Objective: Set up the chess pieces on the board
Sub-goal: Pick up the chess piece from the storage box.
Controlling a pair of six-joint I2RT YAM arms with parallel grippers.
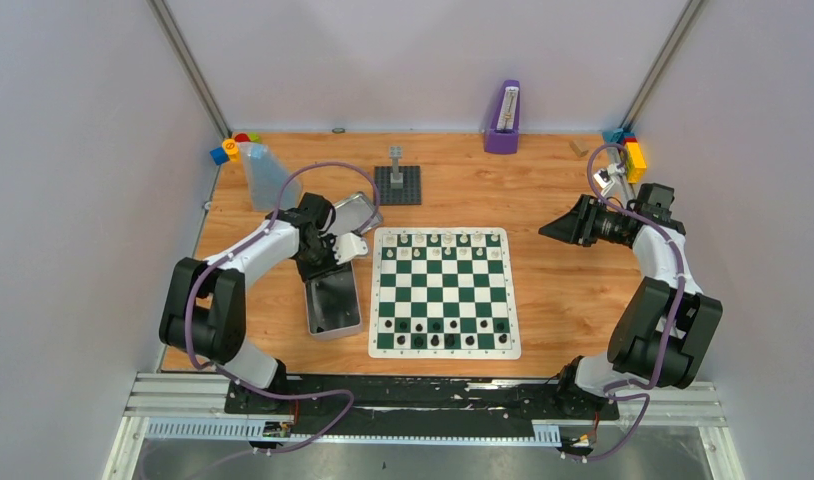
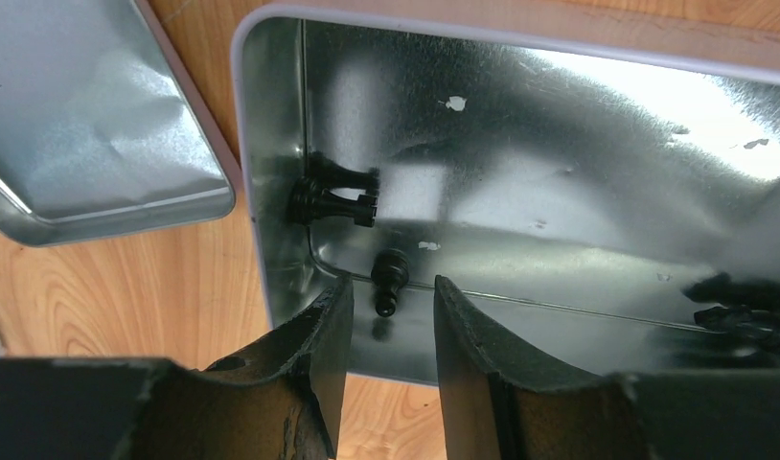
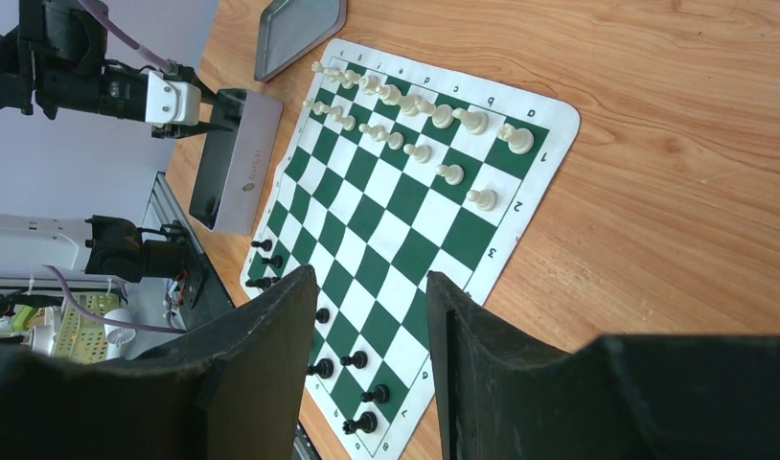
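Hanging over the open metal tin [image 1: 335, 312], which lies between the table's left edge and the board [image 1: 444, 290], the left gripper [image 2: 391, 292] has its jaws apart. A small black pawn [image 2: 389, 279] stands upright on the tin floor, in line with the gap just beyond the fingertips [image 2: 333, 316], and is not clamped. A larger black piece [image 2: 334, 196] rests against the tin's wall, and another dark piece [image 2: 743, 305] lies farther along. The tin's lid [image 1: 358, 208] sits apart, toward the far edge.

The board lies at the table's middle, nearer the near edge. Cream-white pieces [image 1: 443, 240] stand in its two far rows. Black pieces [image 1: 445, 328] occupy the two near rows, where some squares are bare.

The right gripper [image 3: 370, 287], held toward the right edge and turned to face the board, has its jaws parted with nothing between them
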